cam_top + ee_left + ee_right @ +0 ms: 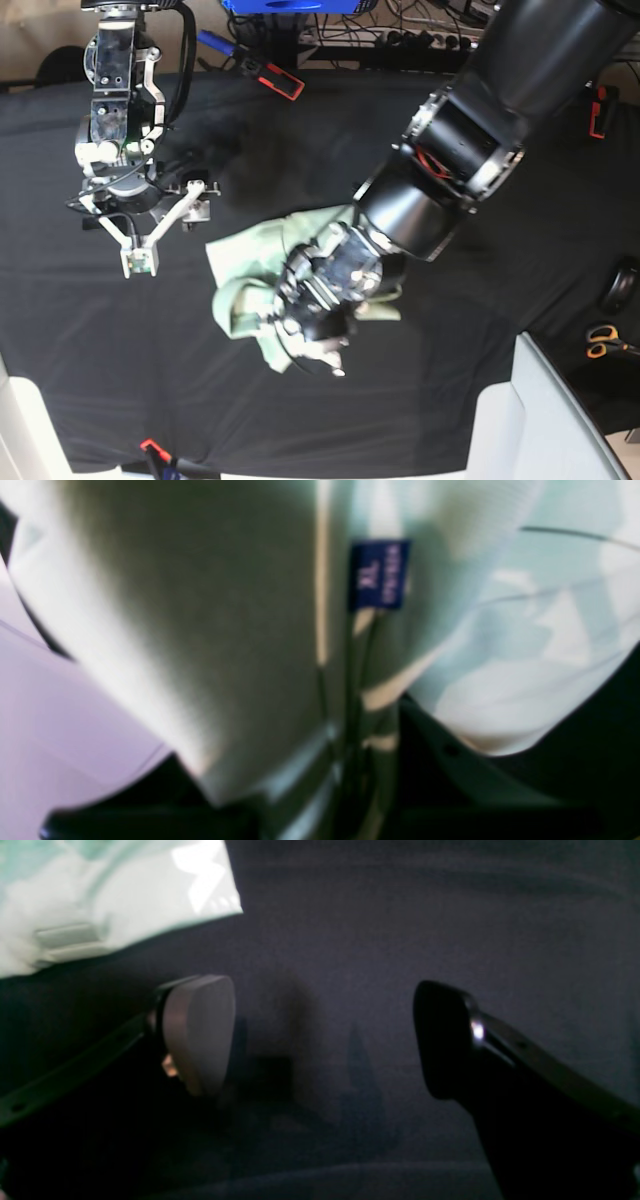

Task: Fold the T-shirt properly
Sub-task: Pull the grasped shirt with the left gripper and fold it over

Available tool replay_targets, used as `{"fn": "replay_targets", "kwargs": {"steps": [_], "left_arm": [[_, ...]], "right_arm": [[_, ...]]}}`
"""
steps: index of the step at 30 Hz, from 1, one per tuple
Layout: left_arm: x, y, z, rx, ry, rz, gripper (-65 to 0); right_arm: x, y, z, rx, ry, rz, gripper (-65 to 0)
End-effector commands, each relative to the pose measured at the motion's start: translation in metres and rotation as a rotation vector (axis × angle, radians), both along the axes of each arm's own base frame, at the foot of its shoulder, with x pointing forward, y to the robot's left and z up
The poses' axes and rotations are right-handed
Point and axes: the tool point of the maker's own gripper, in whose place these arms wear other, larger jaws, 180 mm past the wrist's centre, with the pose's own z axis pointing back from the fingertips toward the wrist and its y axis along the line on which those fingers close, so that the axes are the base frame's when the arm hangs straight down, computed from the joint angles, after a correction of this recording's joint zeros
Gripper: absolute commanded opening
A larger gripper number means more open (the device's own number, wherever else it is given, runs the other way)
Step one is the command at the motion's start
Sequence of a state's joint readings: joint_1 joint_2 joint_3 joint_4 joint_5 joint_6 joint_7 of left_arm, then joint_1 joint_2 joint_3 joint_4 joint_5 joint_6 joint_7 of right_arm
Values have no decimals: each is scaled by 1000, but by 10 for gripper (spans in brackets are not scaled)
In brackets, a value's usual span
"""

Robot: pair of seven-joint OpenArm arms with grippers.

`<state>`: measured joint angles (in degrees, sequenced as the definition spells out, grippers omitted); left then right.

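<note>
A table draped in black cloth [500, 260] fills the base view. A crumpled pale mint-green cotton T-shirt [240, 265] lies just below its middle. At four o'clock, near the edge, lie orange-handled scissors [603, 341] beside a round black object [622, 287].

The base view is evenly lit from above and fairly sharp, though the black cloth on the counter [100, 330] swallows detail and a pale strip at the lower right is overexposed. The left wrist view is soft throughout: the T-shirt [210, 630] fills it out of focus, shaded grey-green in the middle and blown out at its folds, while the blue tag [379, 575] stays barely legible. The right wrist view is dim and grainy, with faint shadows of the fingers [200, 1032] on the cloth.
</note>
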<state>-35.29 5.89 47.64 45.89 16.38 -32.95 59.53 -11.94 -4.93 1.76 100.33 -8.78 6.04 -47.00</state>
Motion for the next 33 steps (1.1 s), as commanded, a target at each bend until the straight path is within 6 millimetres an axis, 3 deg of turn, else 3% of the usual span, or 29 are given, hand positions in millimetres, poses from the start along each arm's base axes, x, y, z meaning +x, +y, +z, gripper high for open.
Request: {"fn": "replay_targets", "kwargs": {"steps": [1,4,14,20,26,33], "left_arm": [[12,-14,11,-28,-40,-22,-650],[3,-29,3,-52,-28,-57,-650],[4,-40,-2,-81,-70,-137,-650],[-21,-49,-19,-19,-42,-236,-650],[-29,-50,-25,-17,-27,-242,-650],[-49,-63,-12,-10,-27,-313,-650]], "right_arm": [[10,0,12,1,-50,1,-123],[9,-1,12,0,-48,1,-123],[11,-1,12,-1,-50,2,-123],[16,-1,15,-1,-62,2,-123],[21,-1,18,-1,-73,2,-123],[27,-30,17,-13,-73,-79,-123]]}}
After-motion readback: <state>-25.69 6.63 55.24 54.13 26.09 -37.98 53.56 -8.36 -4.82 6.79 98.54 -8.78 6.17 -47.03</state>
